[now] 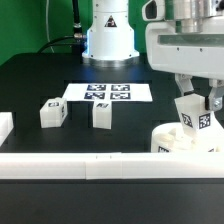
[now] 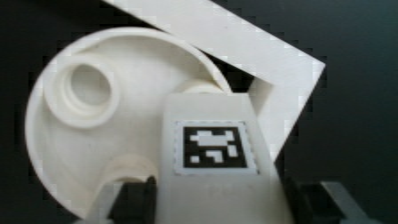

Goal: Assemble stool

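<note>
Stool leg pinched upright in the gripper, jaws closed on its sides, over the round seat.

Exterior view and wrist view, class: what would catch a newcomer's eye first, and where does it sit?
The gripper at the exterior view's right grips a white tagged leg over the round seat, near the white rail. In the wrist view that leg's black-and-white tag fills the middle, with a seat socket beside it. Two spare legs lie on the black table, near the marker board.
</note>
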You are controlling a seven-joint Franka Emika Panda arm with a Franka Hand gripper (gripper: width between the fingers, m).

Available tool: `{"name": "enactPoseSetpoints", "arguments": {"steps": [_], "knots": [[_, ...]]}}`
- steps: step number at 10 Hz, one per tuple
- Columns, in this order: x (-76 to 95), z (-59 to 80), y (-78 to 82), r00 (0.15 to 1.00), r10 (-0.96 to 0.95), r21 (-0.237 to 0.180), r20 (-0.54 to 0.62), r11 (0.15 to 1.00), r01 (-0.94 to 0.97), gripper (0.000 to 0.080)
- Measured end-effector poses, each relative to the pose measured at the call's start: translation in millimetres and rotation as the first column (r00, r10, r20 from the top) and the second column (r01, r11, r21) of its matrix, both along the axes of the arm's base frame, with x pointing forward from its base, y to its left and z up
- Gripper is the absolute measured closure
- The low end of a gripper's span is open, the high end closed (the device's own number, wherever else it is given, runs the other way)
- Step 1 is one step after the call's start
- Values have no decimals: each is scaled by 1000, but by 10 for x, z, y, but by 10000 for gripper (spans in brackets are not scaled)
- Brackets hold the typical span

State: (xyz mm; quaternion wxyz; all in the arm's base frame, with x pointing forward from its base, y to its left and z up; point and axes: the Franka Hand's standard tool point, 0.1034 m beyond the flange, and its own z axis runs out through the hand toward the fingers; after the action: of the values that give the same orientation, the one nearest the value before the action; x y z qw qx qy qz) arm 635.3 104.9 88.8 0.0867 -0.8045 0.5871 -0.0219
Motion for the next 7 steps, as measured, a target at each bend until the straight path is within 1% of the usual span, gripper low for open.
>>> {"name": "enactPoseSetpoints", "arguments": {"steps": [1,2,4,6,7], "knots": [[-12,-7,48,993,-121,30,-12,992,121,459],[-16,-10,85,964,-263,69,-19,962,264,459],[-19,-8,136,935,-353,99,-38,930,355,459],[-28,-12,178,877,-475,135,-80,866,481,459],[-21,-12,174,824,-558,160,-101,808,567,459]]}}
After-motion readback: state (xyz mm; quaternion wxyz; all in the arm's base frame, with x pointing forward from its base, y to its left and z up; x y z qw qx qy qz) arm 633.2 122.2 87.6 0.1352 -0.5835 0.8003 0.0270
